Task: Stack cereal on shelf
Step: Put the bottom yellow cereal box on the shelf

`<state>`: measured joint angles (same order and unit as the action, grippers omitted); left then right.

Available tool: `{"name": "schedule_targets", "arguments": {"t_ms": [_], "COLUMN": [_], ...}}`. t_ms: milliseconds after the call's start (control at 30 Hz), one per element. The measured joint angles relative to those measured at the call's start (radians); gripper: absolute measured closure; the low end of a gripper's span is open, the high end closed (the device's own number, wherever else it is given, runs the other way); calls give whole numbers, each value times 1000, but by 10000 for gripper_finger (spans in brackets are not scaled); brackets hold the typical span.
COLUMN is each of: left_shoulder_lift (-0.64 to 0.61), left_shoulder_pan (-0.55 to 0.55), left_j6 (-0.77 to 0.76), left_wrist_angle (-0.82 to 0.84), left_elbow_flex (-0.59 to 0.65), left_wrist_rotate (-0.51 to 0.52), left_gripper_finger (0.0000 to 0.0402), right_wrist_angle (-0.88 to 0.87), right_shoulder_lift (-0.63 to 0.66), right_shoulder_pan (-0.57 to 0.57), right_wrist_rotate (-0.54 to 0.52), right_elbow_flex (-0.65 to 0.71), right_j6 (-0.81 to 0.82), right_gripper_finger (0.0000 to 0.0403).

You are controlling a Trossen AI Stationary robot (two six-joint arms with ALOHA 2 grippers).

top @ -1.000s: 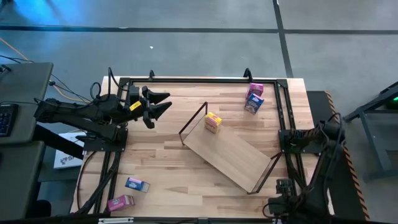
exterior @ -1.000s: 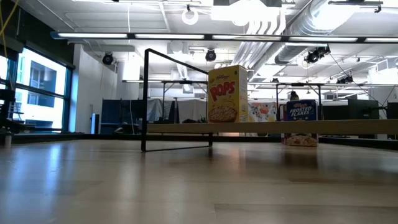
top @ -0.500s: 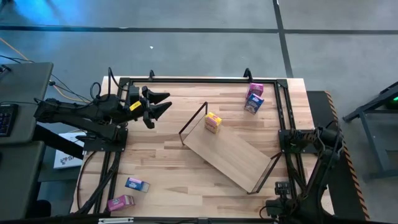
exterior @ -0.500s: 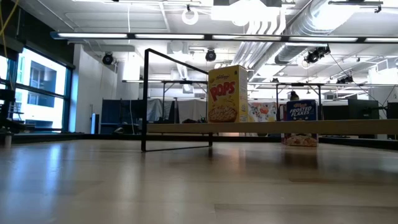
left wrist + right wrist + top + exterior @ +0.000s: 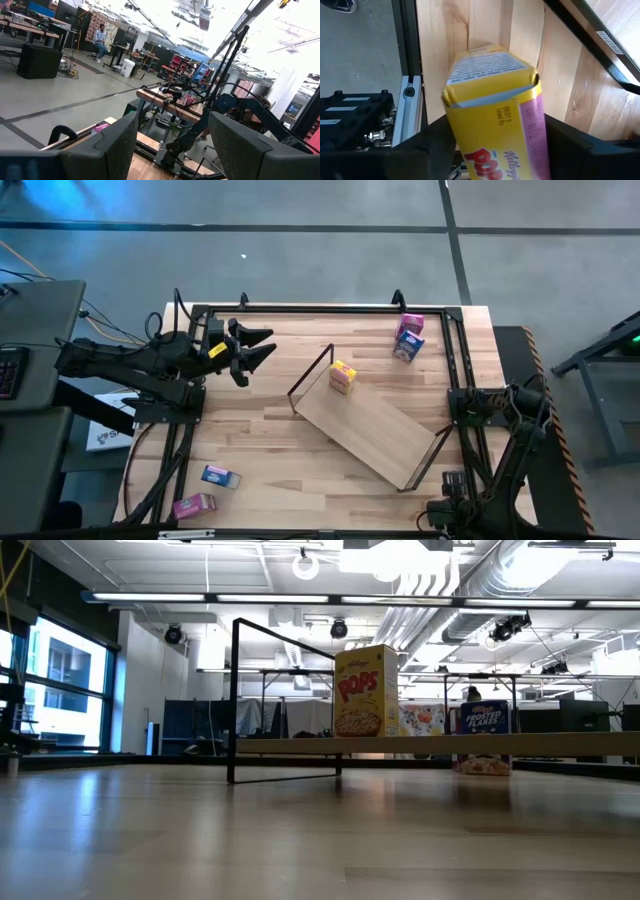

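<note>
Yellow Pops box point(image 5: 492, 115) clenched between right gripper point(image 5: 490, 150) fingers at table's right near corner. Judged light, thin-walled, crushable: broad faces to be pinched gently. Left gripper point(image 5: 258, 347) spread, empty, above table's left edge. Another yellow box point(image 5: 342, 376) stood on shelf point(image 5: 370, 428).

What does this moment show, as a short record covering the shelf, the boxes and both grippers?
shelf: diagonal, mid-table
shelved yellow box: upright at the shelf's left end
held yellow box: gripped in right gripper, near a table edge
left gripper: open, empty, over table's left side
top right, high view: far pink box, far blue box
bottom left: near blue box, near pink box
</note>
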<state>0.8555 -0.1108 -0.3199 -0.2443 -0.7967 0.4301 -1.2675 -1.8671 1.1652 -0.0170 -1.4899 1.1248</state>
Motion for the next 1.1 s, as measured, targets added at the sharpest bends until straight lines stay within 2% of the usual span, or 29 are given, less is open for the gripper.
{"name": "schedule_targets", "arguments": {"t_ms": [433, 667, 800, 900, 1033, 1100], "left_shoulder_lift": [0, 0, 0, 0, 0, 0], "left_shoulder_pan": [0, 0, 0, 0, 0, 0], "left_j6": [9, 42, 36, 36, 36, 36], "left_wrist_angle": [0, 0, 0, 0, 0, 0], "left_elbow_flex": [0, 0, 0, 0, 0, 0], "left_wrist_rotate": [0, 0, 0, 0, 23, 27], "left_gripper_finger": [167, 167, 167, 167, 167, 167], "right_wrist_angle": [-3, 32, 170, 287, 372, 398], "right_shoulder_lift": [45, 246, 412, 538, 683, 740], "right_shoulder_pan": [-6, -7, -25, -55, -122, -170], "right_wrist_rotate": [29, 65, 64, -7, -210, -320], "right_elbow_flex": [0, 0, 0, 0, -1, -1], "right_j6": [-8, -12, 76, 134, 150, 109], "right_gripper_finger": [263, 279, 279, 279, 279, 279]}}
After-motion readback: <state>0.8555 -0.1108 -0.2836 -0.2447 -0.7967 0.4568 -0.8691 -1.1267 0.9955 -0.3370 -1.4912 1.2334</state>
